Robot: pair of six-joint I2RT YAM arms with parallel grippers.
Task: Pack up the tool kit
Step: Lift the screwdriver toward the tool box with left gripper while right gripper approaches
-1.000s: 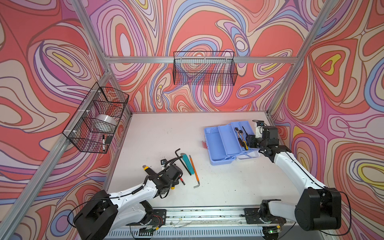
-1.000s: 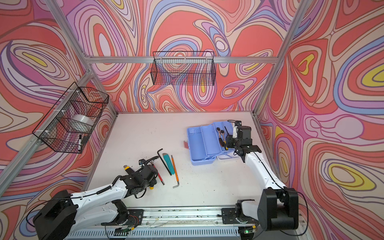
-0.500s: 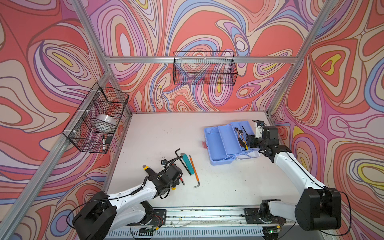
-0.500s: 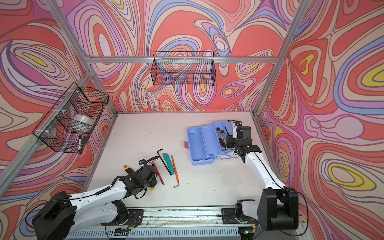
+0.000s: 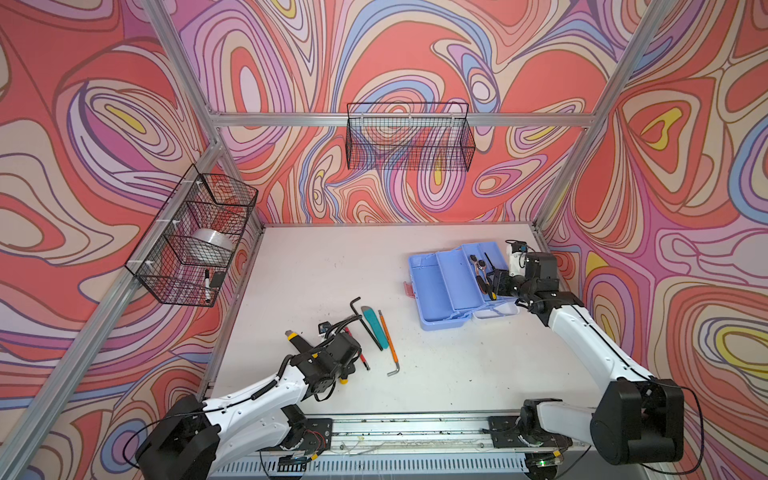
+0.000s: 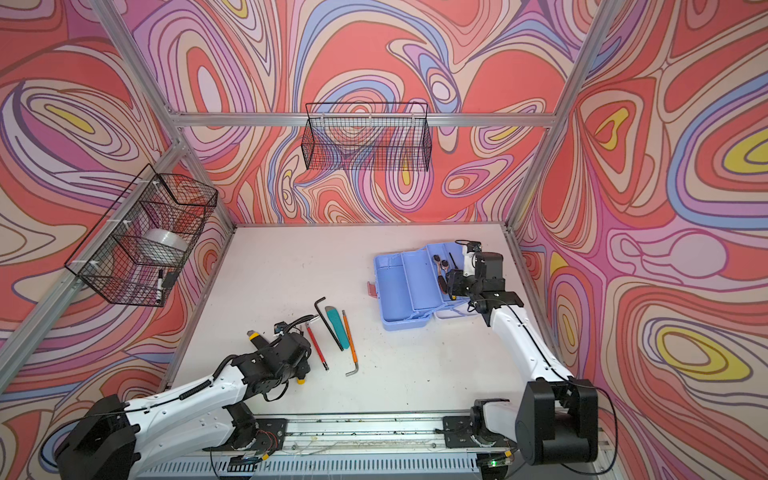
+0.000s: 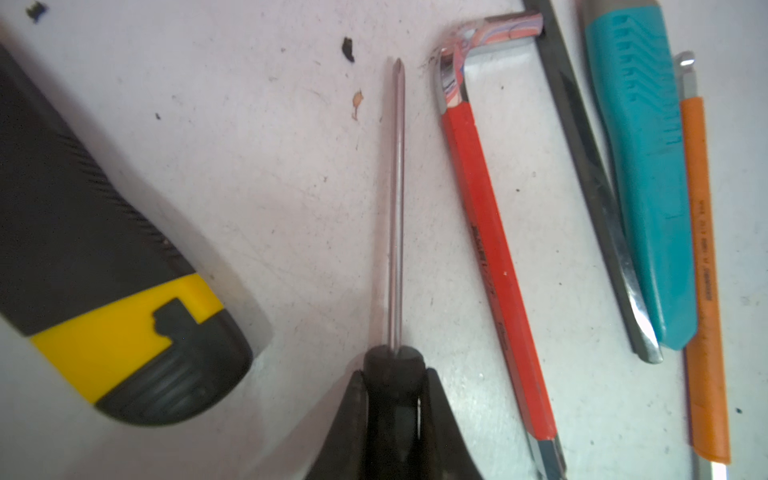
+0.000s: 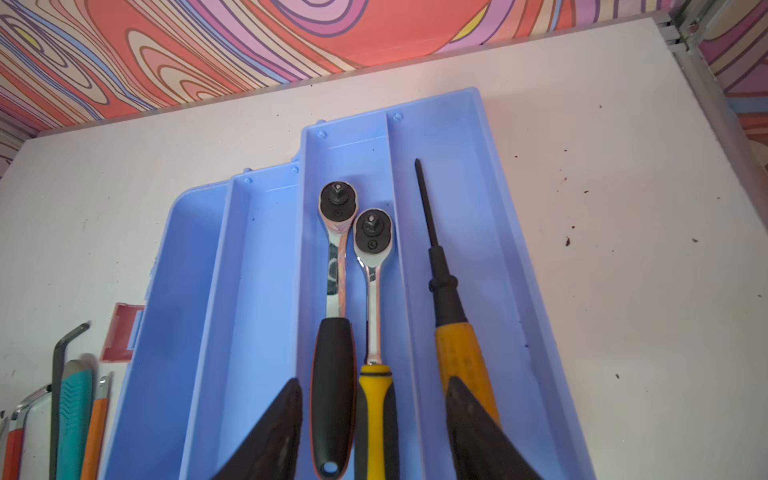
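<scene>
1. Hardly anything differs from a second ago: in both top views the two arms sit where they were, and the loose tools on the desk [image 5: 332, 266] have not shifted.
2. The left gripper [image 7: 392, 374] stays low over the front left of the desk, its jaws clamped on the black handle of a thin screwdriver [image 7: 397, 208]. The shaft points toward the back wall, between a black-and-yellow utility knife [image 7: 104, 270] and a red hex key [image 7: 490, 249].
3. The right gripper [image 8: 372, 382] still hovers at the near end of the tool kit [image 5: 440, 286]. Its jaws stand about half apart and grip nothing.
4. The tool kit lies unfolded on the right rear part of the desk, near the right wall. Its pink latch [image 5: 408, 289] faces left.
5. Its long channels run front to back, leaning slightly left toward the back wall.
6. Two ratchets [image 8: 332, 353] [image 8: 376, 291] lie side by side in one channel. A yellow-handled screwdriver [image 8: 453, 332] lies in the outermost channel on the right. All three lie along the channels, working ends toward the back wall.
7. A black hex key [image 5: 365, 324], a teal knife [image 5: 376, 328] and an orange hex key [image 5: 388, 345] lie close together, left of the kit.
</scene>
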